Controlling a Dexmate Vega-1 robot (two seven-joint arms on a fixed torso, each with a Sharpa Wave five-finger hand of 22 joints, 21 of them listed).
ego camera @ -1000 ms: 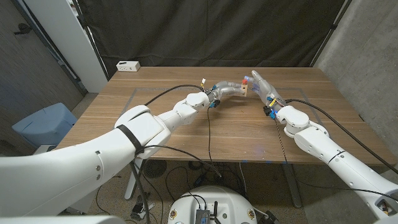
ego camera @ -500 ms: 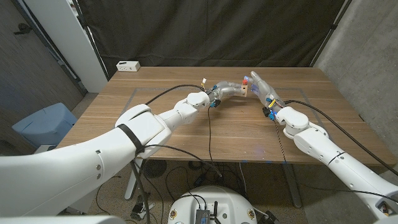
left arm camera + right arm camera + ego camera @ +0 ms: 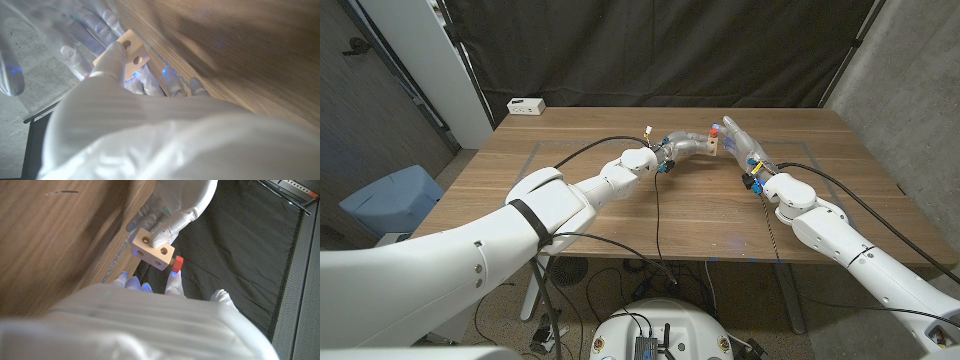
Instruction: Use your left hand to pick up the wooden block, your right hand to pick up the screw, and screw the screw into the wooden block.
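Wooden block (image 3: 154, 249) sits gripped in the left hand (image 3: 172, 211) above the bench (image 3: 620, 200). Right hand (image 3: 738, 137) is open beside the red-headed screw (image 3: 177, 263), its tip against the block's end.

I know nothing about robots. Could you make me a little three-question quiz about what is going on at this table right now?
1. True or false: the wooden block is lying on the wooden table.
2. What colour is the head of the screw at the block's side?
A) red B) green C) black
3. Fill in: the block is held by the ____ robot hand, while the right robot hand meets it from the other side.

Key
1. False: it is held up above the table.
2. A
3. left
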